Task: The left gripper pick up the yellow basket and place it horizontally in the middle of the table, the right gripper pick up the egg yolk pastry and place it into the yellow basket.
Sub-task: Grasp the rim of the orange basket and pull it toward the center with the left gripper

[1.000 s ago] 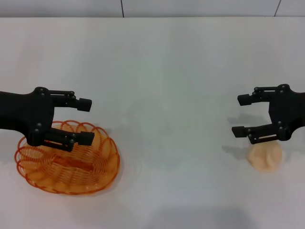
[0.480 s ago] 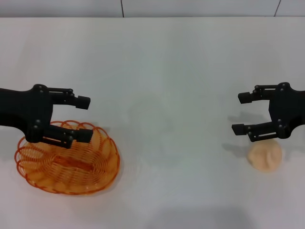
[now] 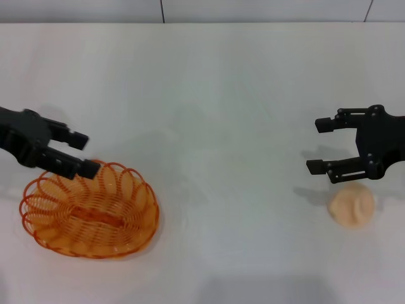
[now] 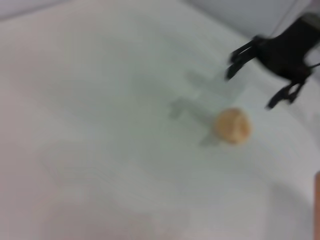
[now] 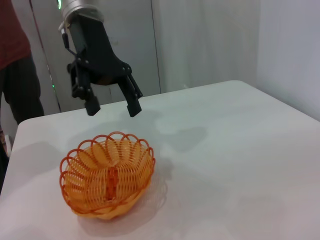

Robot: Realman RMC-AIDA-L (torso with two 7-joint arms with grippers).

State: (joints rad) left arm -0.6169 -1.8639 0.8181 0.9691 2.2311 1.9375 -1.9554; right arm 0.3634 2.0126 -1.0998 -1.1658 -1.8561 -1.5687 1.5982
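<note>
The yellow basket [image 3: 88, 209] sits upright on the white table [image 3: 215, 95] at the front left; it also shows in the right wrist view [image 5: 107, 175]. My left gripper [image 3: 84, 154] is open and empty, hovering over the basket's far left rim, apart from it; the right wrist view shows it [image 5: 113, 108] above and behind the basket. The egg yolk pastry [image 3: 351, 204] lies at the front right and shows in the left wrist view [image 4: 233, 125]. My right gripper [image 3: 318, 145] is open and empty, just above and behind the pastry.
The table's far edge meets a grey wall. A person in a dark red shirt [image 5: 15, 75] stands beyond the table's left side in the right wrist view. Bare white surface lies between basket and pastry.
My left gripper has drawn back to the left, from over the basket's middle to its far left rim, still open. The right gripper has barely moved. Basket and pastry have not moved.
</note>
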